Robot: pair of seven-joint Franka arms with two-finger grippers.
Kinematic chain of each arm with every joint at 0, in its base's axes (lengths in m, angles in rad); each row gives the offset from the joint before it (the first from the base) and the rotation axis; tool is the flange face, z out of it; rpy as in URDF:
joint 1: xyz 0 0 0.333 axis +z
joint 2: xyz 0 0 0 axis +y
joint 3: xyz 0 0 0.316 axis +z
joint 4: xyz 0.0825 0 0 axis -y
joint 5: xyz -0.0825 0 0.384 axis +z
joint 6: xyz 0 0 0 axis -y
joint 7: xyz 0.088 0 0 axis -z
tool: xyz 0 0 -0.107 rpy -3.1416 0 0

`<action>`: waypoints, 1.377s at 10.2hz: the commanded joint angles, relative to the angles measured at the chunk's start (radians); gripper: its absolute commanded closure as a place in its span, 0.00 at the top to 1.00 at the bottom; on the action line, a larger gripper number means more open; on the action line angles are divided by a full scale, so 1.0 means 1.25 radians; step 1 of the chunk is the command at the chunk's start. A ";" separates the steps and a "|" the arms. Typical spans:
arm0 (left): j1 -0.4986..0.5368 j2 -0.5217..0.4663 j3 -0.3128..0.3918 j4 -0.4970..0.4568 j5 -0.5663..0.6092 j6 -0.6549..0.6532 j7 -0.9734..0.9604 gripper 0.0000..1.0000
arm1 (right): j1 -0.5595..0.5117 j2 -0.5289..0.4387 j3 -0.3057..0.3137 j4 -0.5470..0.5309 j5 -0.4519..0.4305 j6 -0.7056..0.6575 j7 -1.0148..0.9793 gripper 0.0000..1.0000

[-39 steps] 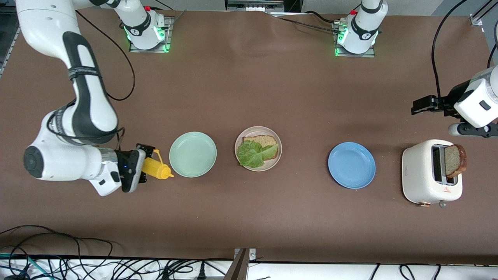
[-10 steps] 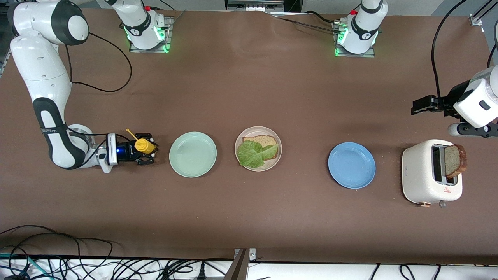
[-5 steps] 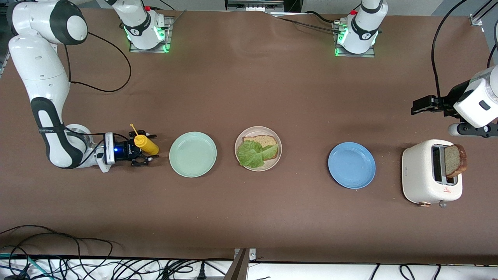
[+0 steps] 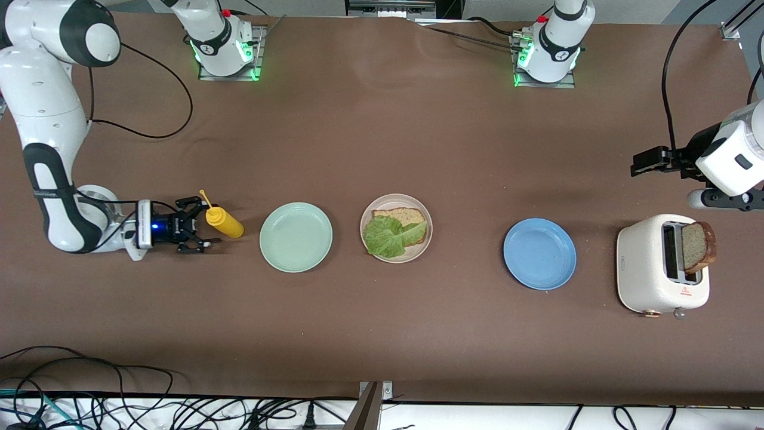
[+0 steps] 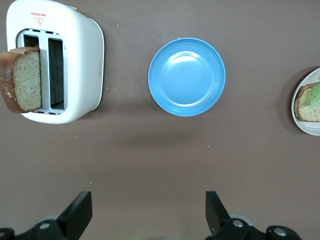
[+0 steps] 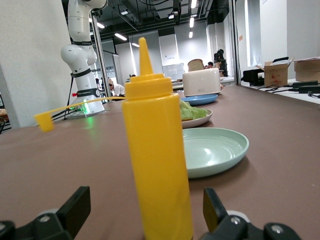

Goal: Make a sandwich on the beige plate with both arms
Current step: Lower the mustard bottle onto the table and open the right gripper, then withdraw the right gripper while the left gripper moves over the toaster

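Note:
The beige plate (image 4: 395, 197) lies mid-table with one bread slice (image 4: 401, 215) and a green lettuce leaf (image 4: 386, 236) on top of it. A second slice (image 4: 697, 245) stands in the white toaster (image 4: 652, 272) at the left arm's end of the table. My right gripper (image 4: 199, 226) is open, low over the table, just clear of the upright yellow squeeze bottle (image 4: 224, 222); the bottle (image 6: 157, 165) fills the right wrist view between the fingers (image 6: 75, 207). My left gripper (image 4: 643, 162) hangs open and empty above bare table beside the toaster (image 5: 75, 65).
A mint-green plate (image 4: 295, 237) sits between the bottle and the beige plate. A blue plate (image 4: 539, 253) lies between the beige plate and the toaster. Cables run along the table edge nearest the front camera.
The right gripper stood the yellow bottle upright, opened, and drew back toward the right arm's end of the table. The left arm has not moved.

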 commanded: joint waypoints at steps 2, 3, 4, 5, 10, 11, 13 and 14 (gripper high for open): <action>0.002 0.008 -0.004 0.023 0.023 -0.007 -0.006 1.00 | -0.016 -0.099 -0.028 0.002 -0.098 -0.012 0.108 1.00; 0.006 0.009 0.002 0.023 0.024 -0.006 -0.005 1.00 | -0.016 -0.127 -0.034 0.004 -0.126 -0.007 0.165 1.00; 0.025 0.020 0.006 0.023 0.024 0.020 0.005 1.00 | -0.013 -0.155 -0.037 0.005 -0.146 -0.004 0.224 1.00; 0.056 0.031 0.006 0.023 0.023 0.038 0.014 1.00 | -0.011 -0.172 -0.036 0.047 -0.180 -0.007 0.304 1.00; 0.105 0.112 0.014 0.023 0.076 0.151 0.117 1.00 | 0.020 -0.262 -0.028 0.180 -0.307 -0.063 0.669 1.00; 0.122 0.126 0.014 0.023 0.075 0.174 0.144 1.00 | 0.040 -0.293 -0.029 0.180 -0.335 -0.063 0.734 1.00; 0.144 0.162 0.015 0.023 0.076 0.221 0.190 1.00 | 0.061 -0.360 -0.029 0.181 -0.410 -0.063 0.874 1.00; 0.155 0.174 0.015 0.023 0.075 0.241 0.210 1.00 | 0.081 -0.398 -0.028 0.188 -0.454 -0.063 0.938 1.00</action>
